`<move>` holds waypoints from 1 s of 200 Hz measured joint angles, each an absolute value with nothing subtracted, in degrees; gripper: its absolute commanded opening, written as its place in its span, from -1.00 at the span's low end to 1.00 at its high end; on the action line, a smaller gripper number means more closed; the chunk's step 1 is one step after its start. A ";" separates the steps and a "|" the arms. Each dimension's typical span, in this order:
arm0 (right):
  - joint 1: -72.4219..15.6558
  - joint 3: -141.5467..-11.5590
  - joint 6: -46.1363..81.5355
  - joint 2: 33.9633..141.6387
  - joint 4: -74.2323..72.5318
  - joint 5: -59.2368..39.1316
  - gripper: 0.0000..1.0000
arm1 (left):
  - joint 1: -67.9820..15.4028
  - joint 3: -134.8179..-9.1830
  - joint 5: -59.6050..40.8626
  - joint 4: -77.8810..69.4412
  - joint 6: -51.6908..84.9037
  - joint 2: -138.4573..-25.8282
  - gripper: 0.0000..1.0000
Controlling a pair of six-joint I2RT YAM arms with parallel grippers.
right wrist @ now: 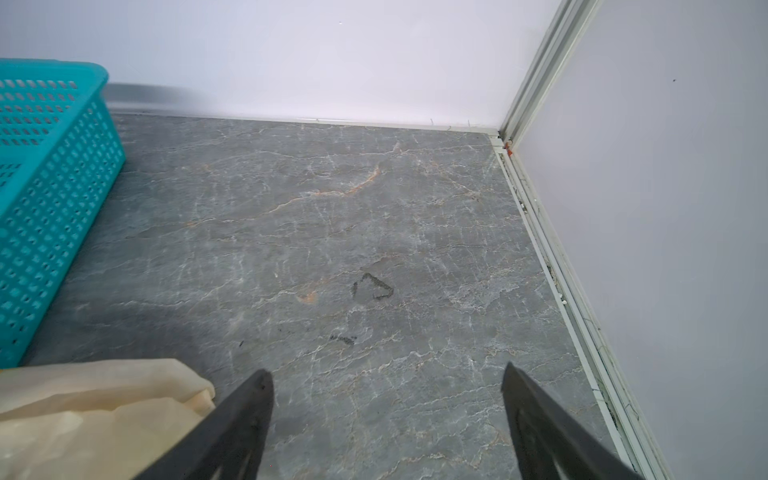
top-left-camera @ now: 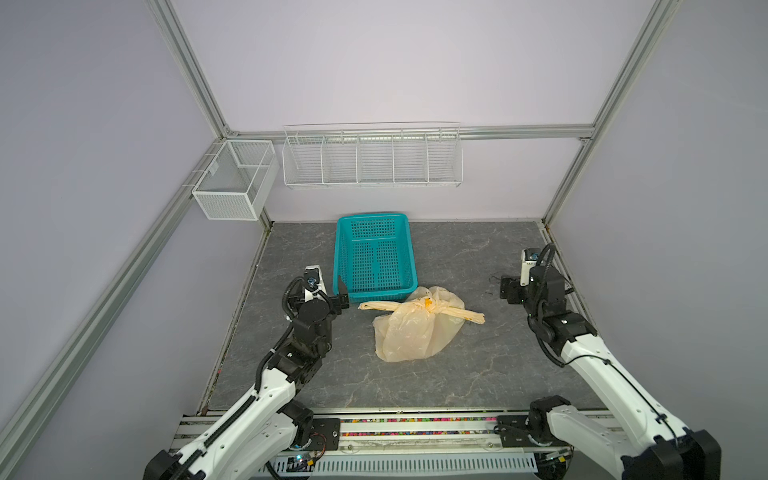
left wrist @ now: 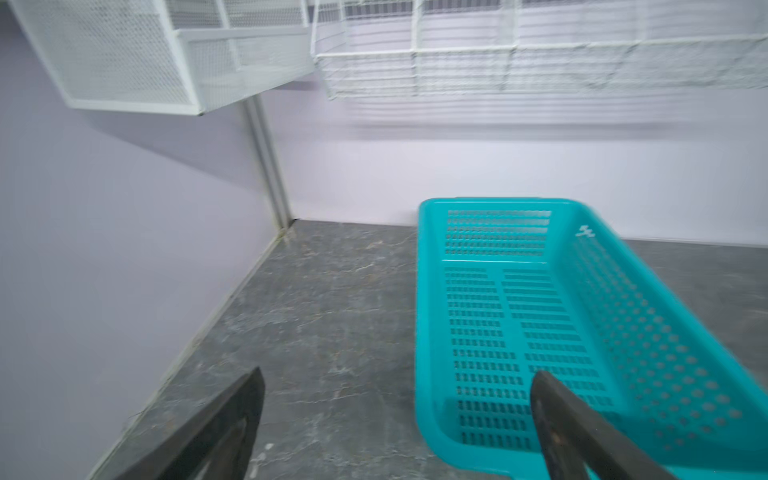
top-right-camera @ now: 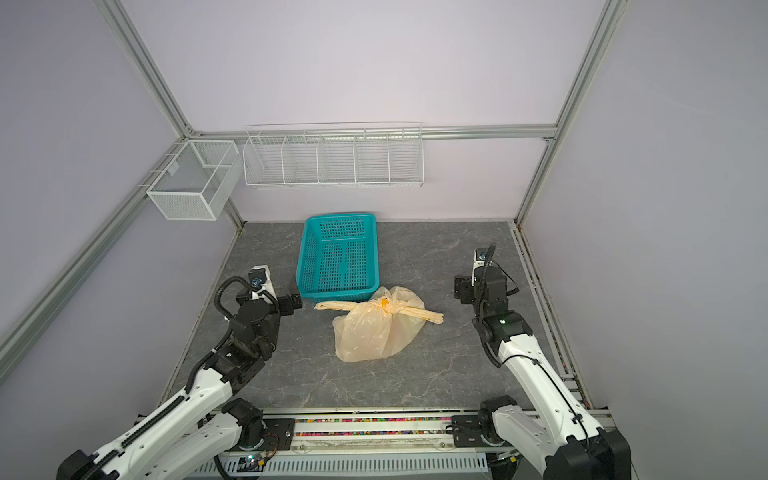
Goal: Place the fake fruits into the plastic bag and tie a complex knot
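Your left claw (left wrist: 399,374) and right claw (right wrist: 386,370) are wide open, holding nothing. The plastic bag (top-left-camera: 415,332) lies between them, its knot (top-left-camera: 428,305) toward 12 o'clock.

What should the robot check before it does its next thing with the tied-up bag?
1. Left gripper open and holding nothing: ok.
2. Right gripper open and holding nothing: ok.
3. Both grippers apart from the plastic bag, one on each side of it: ok.
4. Knot made at the top of the bag, with the ends sticking out sideways: ok.
5. Knot pulled tight enough to hold: cannot tell.
6. All fake fruits inside the bag: cannot tell, because the bag hides them. None show in the teal basket.
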State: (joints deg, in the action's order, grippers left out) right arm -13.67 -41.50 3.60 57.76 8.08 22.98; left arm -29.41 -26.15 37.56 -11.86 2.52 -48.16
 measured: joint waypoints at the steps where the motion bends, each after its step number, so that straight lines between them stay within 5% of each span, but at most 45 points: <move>1: -13.65 -41.43 3.60 57.84 7.92 23.07 0.78 | -28.88 -25.96 37.67 -12.29 2.50 -48.47 0.99; 65: -13.06 -32.64 0.97 64.42 -6.20 27.24 0.77 | -9.78 -18.81 33.19 -25.28 3.36 -55.68 0.99; 168: -7.29 -18.70 -4.67 78.94 -40.88 21.98 0.78 | -5.76 -21.87 17.08 -45.52 -0.25 -86.48 0.99; 200: -4.29 -18.46 -3.86 88.75 -50.96 18.20 0.78 | -3.57 -21.98 14.52 -46.48 0.34 -88.49 0.99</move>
State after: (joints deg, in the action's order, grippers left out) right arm -4.29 -18.46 -3.86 88.75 -50.96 18.20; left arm -3.57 -21.98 14.52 -46.48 0.34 -88.49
